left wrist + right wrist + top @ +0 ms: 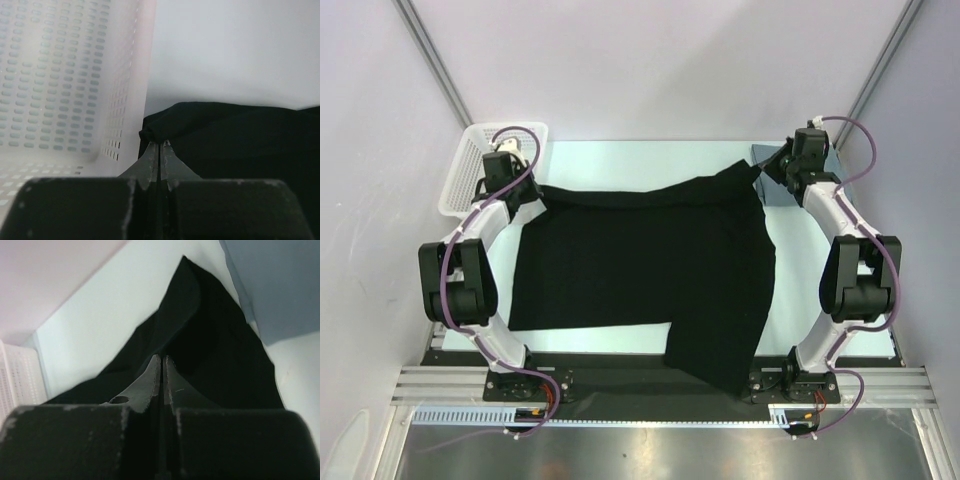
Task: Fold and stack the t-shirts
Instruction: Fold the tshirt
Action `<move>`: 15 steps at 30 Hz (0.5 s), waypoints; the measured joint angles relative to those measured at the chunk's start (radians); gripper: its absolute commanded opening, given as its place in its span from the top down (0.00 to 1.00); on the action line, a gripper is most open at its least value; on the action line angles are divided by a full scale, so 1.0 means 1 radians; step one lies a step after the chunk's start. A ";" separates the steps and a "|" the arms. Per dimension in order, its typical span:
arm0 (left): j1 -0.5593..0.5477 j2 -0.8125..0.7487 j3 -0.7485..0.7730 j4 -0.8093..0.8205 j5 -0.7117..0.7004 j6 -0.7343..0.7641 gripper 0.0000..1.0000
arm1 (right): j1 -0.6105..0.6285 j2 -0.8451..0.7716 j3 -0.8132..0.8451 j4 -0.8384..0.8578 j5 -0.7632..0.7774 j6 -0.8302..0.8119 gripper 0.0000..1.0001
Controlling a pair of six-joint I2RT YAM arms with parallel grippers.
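Note:
The black t-shirt [650,260] lies spread over the middle of the table, one corner hanging over the near edge. My left gripper [532,193] is shut on its far left corner, seen pinched in the left wrist view [159,142]. My right gripper [765,172] is shut on its far right corner, with the cloth [200,340] stretching away from the closed jaws [163,359]. The slate grey-blue t-shirt [768,175] lies folded at the far right under the right arm; it also shows in the right wrist view [280,285].
A white mesh basket [470,170] stands at the far left beside the left gripper and fills the left wrist view's left side [60,75]. White enclosure walls stand on the left, right and back. The pale table top [640,160] shows behind the shirt.

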 measured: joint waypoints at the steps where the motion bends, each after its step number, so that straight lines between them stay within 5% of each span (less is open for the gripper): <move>1: 0.000 -0.001 0.000 -0.009 0.000 0.000 1.00 | 0.002 -0.009 -0.010 -0.016 -0.001 0.000 1.00; 15: -0.016 -0.071 -0.060 -0.146 -0.013 0.000 1.00 | 0.002 -0.172 -0.181 -0.134 -0.047 0.010 1.00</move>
